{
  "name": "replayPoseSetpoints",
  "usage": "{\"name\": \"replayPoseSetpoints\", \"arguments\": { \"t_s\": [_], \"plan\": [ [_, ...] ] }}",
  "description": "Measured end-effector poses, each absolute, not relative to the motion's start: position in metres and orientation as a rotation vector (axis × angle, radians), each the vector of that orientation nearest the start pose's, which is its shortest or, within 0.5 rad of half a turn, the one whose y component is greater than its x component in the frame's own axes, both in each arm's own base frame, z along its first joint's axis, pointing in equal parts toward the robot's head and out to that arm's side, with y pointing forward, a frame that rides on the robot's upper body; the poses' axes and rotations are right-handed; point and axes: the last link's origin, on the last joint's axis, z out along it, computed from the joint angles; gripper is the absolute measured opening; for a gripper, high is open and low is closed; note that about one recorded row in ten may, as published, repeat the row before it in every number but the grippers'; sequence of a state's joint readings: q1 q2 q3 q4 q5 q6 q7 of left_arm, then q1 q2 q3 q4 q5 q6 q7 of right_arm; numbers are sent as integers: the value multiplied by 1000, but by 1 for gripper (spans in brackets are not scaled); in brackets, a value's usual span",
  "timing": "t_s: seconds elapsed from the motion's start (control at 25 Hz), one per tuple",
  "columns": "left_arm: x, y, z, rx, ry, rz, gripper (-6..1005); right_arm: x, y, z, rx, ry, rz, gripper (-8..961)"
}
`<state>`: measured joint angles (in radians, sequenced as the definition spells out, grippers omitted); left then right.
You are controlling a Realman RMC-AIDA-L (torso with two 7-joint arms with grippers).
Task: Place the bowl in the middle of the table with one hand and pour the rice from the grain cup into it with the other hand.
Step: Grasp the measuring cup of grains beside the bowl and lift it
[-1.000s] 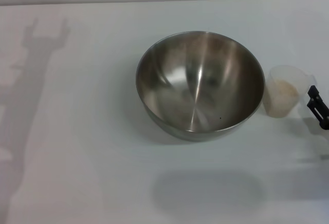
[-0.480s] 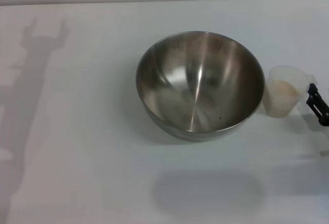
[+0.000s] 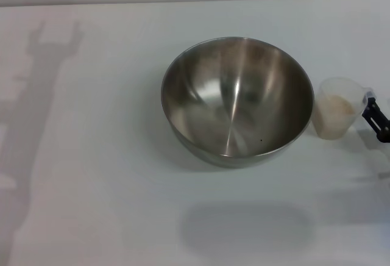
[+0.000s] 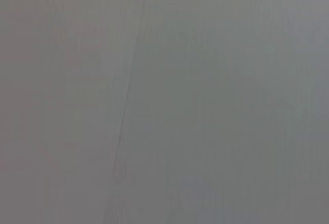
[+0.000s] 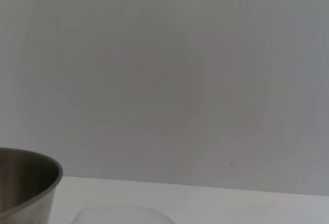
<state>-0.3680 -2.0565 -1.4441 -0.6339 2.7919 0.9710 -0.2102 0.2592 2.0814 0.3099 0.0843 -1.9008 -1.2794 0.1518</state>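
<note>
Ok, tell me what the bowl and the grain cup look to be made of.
The bowl: apparently stainless steel with a brushed, shiny finish, judging by the grey sheen and streaked reflections inside. The grain cup: most likely translucent plastic with a frosted look, since the pale rice shows through its wall.

No readable text, label, brand or number shows anywhere; the bowl (image 3: 237, 101) and the grain cup (image 3: 337, 108) carry no legible marks.

A plain grey wall (image 5: 164, 70) rises behind the white desk (image 3: 91, 156); soft shadows fall across the desk's surface.
</note>
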Motion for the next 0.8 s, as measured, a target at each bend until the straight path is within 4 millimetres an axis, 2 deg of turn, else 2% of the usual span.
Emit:
{"name": "replayPoseSetpoints", "arguments": {
  "t_s": [0.68, 0.8],
  "plan": [
    [-259, 382, 53, -1414, -441, -994, 796, 372, 262, -26, -1685, 579, 557, 757],
    [-259, 381, 53, -1411, -440, -998, 796, 372, 263, -27, -1688, 582, 553, 655]
  ]
}}
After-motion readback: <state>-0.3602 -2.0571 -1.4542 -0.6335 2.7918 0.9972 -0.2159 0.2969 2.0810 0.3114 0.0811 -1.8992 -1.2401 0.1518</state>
